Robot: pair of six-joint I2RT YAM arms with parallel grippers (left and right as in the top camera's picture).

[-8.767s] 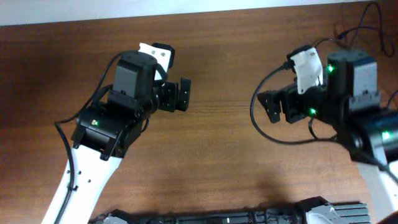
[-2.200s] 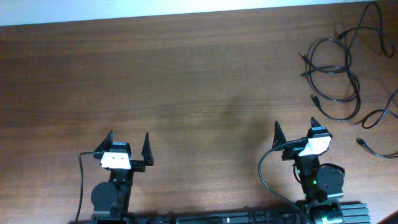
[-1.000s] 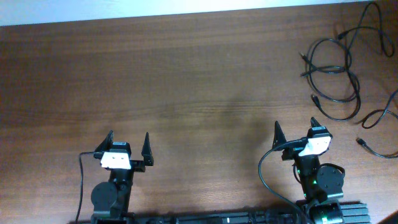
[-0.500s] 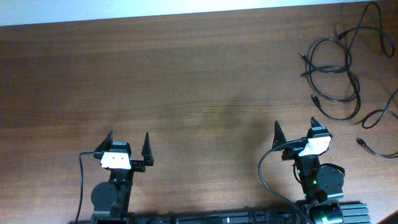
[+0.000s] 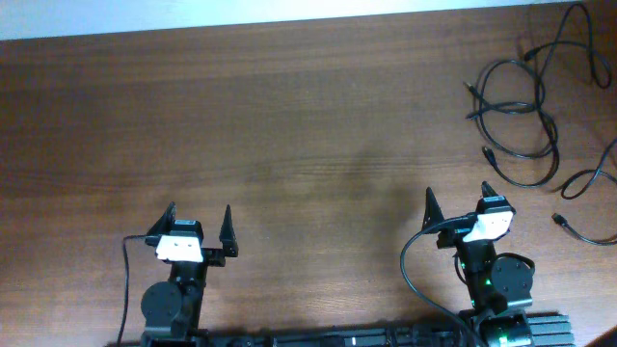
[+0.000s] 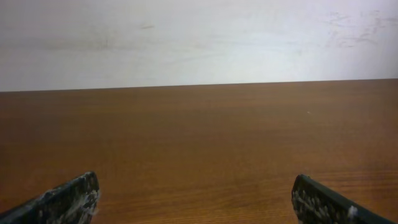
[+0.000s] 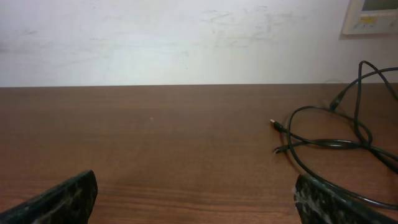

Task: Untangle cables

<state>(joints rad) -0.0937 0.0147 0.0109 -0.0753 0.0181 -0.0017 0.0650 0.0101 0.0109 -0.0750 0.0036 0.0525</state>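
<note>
Looking far-right from my right gripper, jaws spread and empty, I find the cables strung near-to-far along the right side; my left gripper, also spread, sits well apart.

Black cables on reddish-brown, wood-grained table; white, faintly scuffed wall; black fingers, flecked white.

A brown, wood-grained surface is seen. The thin black cables are laid directly on it near its far right corner, looped and crossed over one another, with small plug ends left pointing toward the middle.
</note>
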